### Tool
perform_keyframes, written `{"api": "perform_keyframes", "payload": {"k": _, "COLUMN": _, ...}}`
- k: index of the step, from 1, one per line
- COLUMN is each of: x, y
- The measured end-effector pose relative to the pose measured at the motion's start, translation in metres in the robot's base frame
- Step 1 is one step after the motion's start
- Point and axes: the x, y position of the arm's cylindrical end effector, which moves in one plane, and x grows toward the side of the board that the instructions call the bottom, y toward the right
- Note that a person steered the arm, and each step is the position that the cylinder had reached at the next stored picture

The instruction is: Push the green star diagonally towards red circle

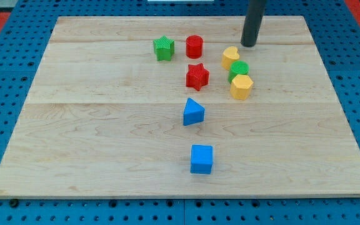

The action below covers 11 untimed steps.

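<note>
Wooden board (pixel 105 137): green star (pixel 164 48) just beside red circle (pixel 194 46)

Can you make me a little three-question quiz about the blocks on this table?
1. True or false: the green star is touching the red circle.
2. Which block lies nearest the view's bottom? A) blue triangle B) blue cube C) red star
3. Fill in: my tip sits at the view's ____ of the red circle.

Key:
1. False; they sit side by side with a small gap between them.
2. B
3. Right; it stands just above the yellow blocks, far from the green star.
</note>
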Motion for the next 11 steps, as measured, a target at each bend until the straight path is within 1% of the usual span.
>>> {"api": "perform_keyframes", "payload": {"k": 1, "x": -0.051, "y": -0.034}}
{"api": "perform_keyframes", "payload": {"k": 2, "x": -0.065, "y": -0.118}}
{"api": "perform_keyframes", "payload": {"k": 3, "x": -0.053, "y": -0.212}}
{"api": "perform_keyframes", "payload": {"k": 4, "x": 0.021, "y": -0.267}}
{"api": "perform_keyframes", "payload": {"k": 5, "x": 0.097, "y": -0.267}}
{"api": "perform_keyframes", "payload": {"k": 6, "x": 0.103, "y": -0.223}}
{"api": "perform_keyframes", "payload": {"k": 7, "x": 0.078, "y": -0.172}}
{"api": "perform_keyframes", "payload": {"k": 8, "x": 0.038, "y": -0.163}}
{"api": "perform_keyframes", "payload": {"k": 9, "x": 0.022, "y": -0.177}}
{"api": "perform_keyframes", "payload": {"k": 10, "x": 0.014, "y": -0.194}}
{"api": "perform_keyframes", "payload": {"k": 11, "x": 0.008, "y": -0.234}}
